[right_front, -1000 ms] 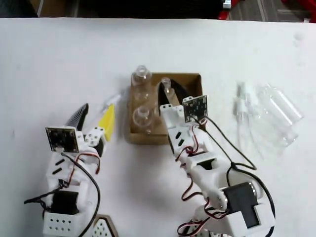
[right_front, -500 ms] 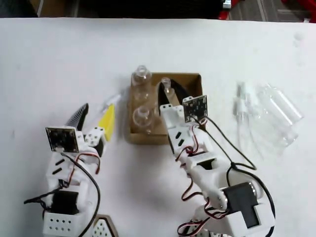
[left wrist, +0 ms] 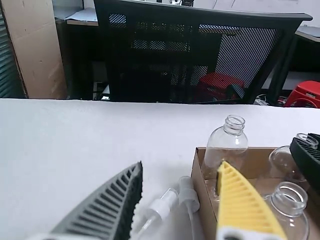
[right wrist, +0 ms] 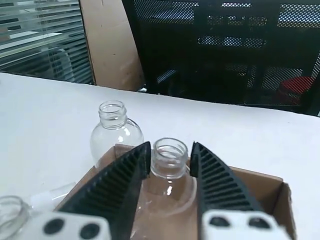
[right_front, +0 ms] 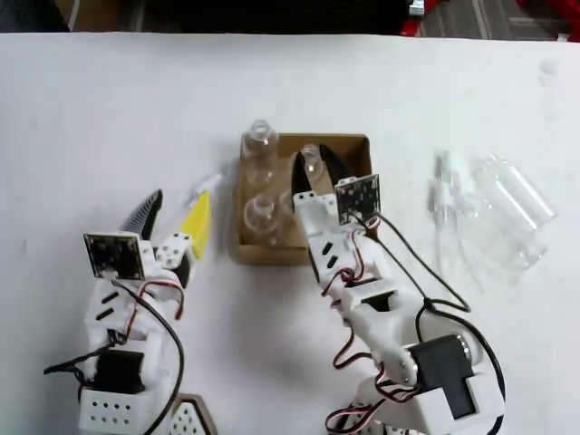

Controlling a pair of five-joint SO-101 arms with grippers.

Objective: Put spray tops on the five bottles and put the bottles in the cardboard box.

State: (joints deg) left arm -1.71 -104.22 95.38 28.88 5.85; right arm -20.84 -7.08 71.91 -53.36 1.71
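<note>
High view: a cardboard box [right_front: 352, 139] sits mid-tabletop [right_front: 109, 109] and holds three uncapped bottles [right_front: 260, 138]. The right gripper [right_front: 313, 159] has its jaws spread astride one bottle's neck. Two loose bottles [right_front: 517, 204] lie at the box's 3 o'clock.
Left wrist view: the left gripper [left wrist: 180, 165] has its jaws spread, with a spray top [left wrist: 167, 202] lying between them.
Right wrist view: the jaws flank the neck.

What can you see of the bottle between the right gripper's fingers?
The bottle looks like clear plastic, with a round body and a short neck, open with no spray top on it. It stands upright inside the cardboard box, toward its far side. The right gripper straddles its neck, fingers open and close on either side; whether they touch it I cannot tell.
</note>
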